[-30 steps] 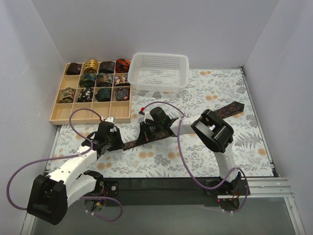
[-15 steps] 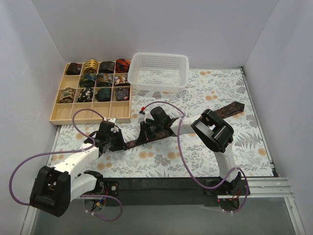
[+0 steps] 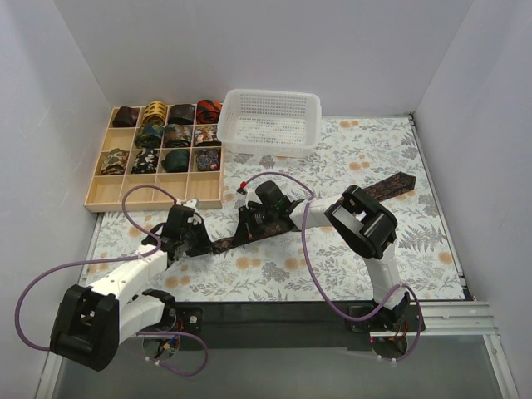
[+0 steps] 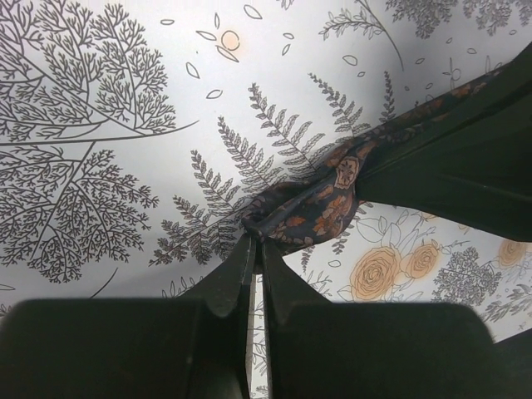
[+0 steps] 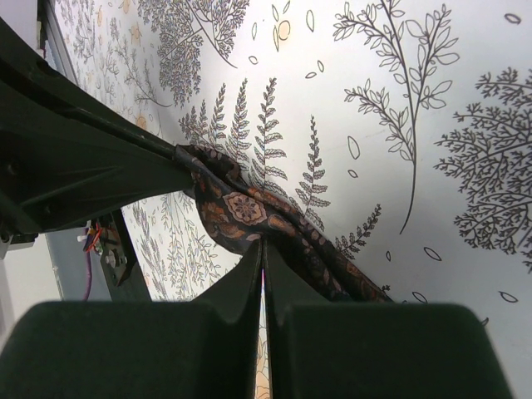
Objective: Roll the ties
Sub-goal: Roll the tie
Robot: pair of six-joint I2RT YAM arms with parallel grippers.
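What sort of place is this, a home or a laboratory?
Most likely a robot test cell, not a home: plain white walls enclose a floral-clothed table, the left arm and the right arm are bolted at its near edge, and a gridded wooden tray holds rolled ties.

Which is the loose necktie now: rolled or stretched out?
Stretched out: the necktie lies as one long strip, with no coil formed.

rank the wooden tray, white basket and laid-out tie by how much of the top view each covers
1. wooden tray, largest
2. white basket
3. laid-out tie, smallest: it reaches farthest across the view, but it is only a narrow strip
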